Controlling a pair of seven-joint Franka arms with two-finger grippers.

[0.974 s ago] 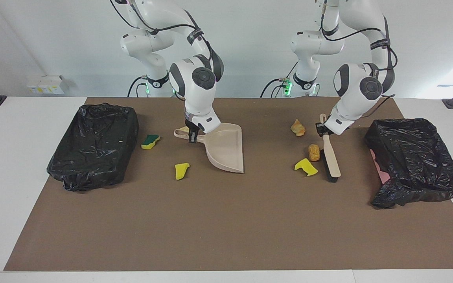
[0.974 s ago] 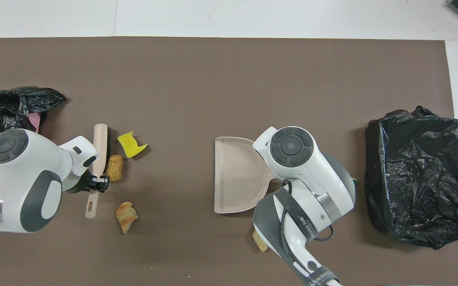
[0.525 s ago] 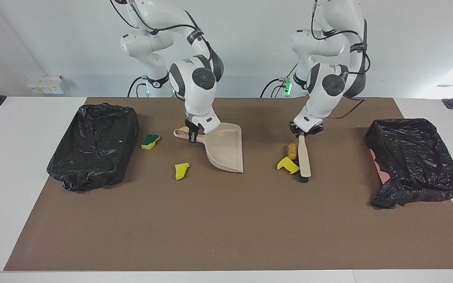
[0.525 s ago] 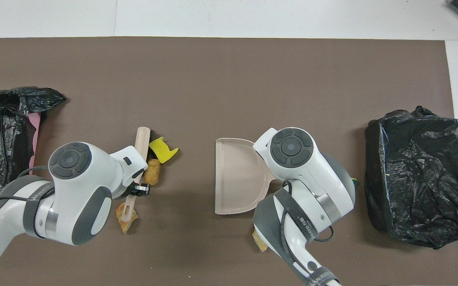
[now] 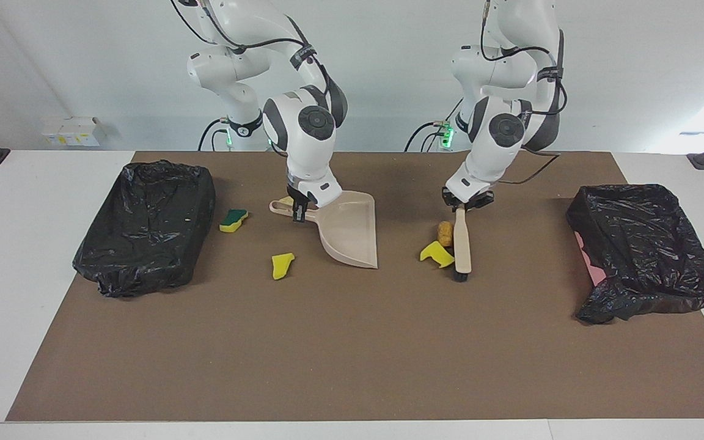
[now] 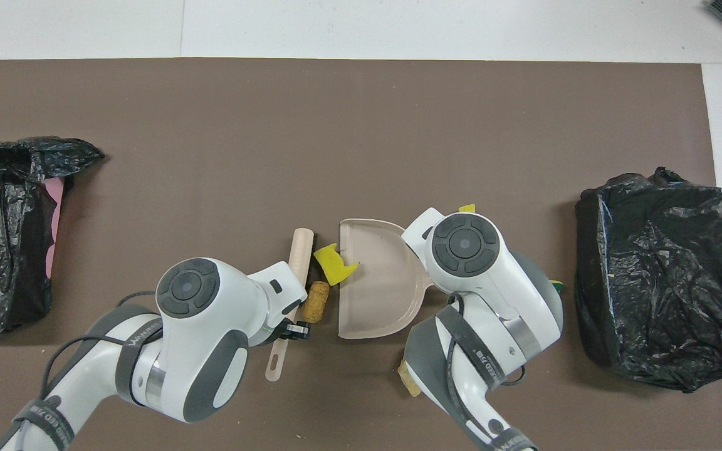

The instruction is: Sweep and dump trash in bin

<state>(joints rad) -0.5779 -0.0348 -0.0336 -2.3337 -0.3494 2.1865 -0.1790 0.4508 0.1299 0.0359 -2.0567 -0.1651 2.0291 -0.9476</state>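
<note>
Bright even light, soft short shadows; sharp focus, daylight glare at one edge

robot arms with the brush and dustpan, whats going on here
They are sweeping trash. The left gripper holds the brush by its handle, bristles down on the mat. A yellow scrap and a tan chunk sit against it on the dustpan's side. The right gripper holds the dustpan flat on the mat by its handle. A green-faced sponge and another yellow piece lie loose. Nothing shows in the pan's bowl yet.
</note>
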